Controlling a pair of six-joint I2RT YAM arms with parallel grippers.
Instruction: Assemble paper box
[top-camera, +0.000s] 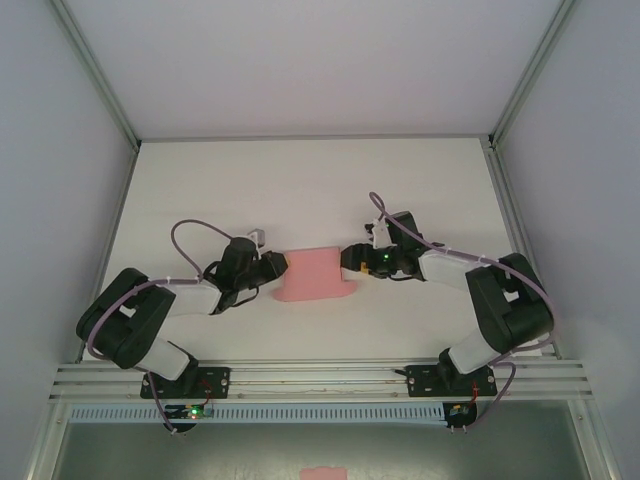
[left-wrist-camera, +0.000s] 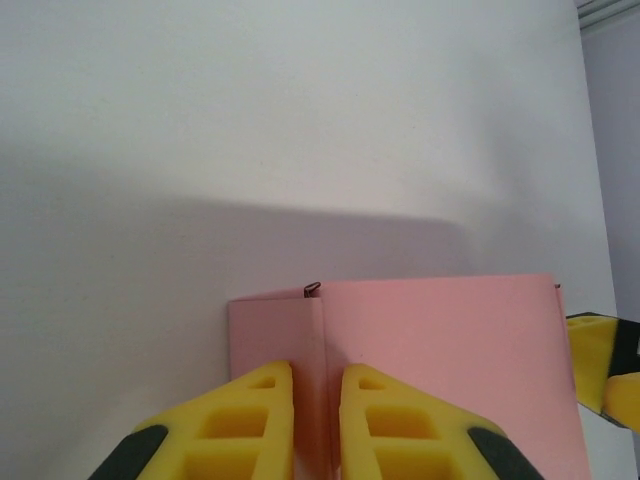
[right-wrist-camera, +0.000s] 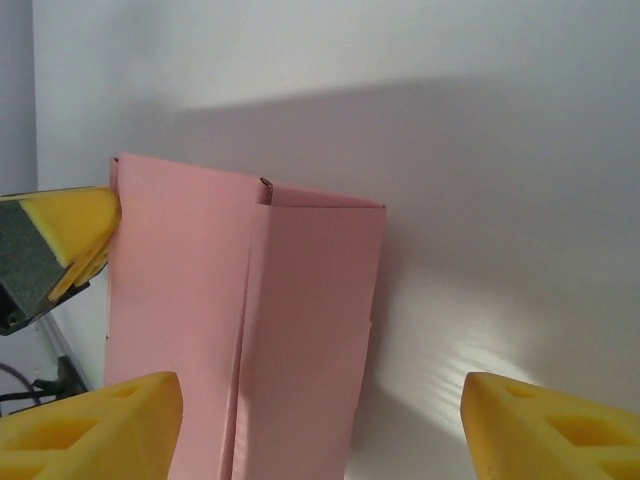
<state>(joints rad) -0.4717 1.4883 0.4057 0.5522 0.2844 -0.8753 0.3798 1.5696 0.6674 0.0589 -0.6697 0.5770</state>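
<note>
Lying mid-table, the box (top-camera: 318, 273) runs its long axis left to right between the arms, touching both. The left gripper (left-wrist-camera: 318, 378) pinches a fold at its left end. The right gripper (right-wrist-camera: 320, 388), spread wide, straddles the right end. Bare table (top-camera: 300, 180) lies beyond.

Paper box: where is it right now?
In the top view the paper box lies at the table's centre, with the left gripper shut on its left edge and the right gripper open at its right edge.
</note>
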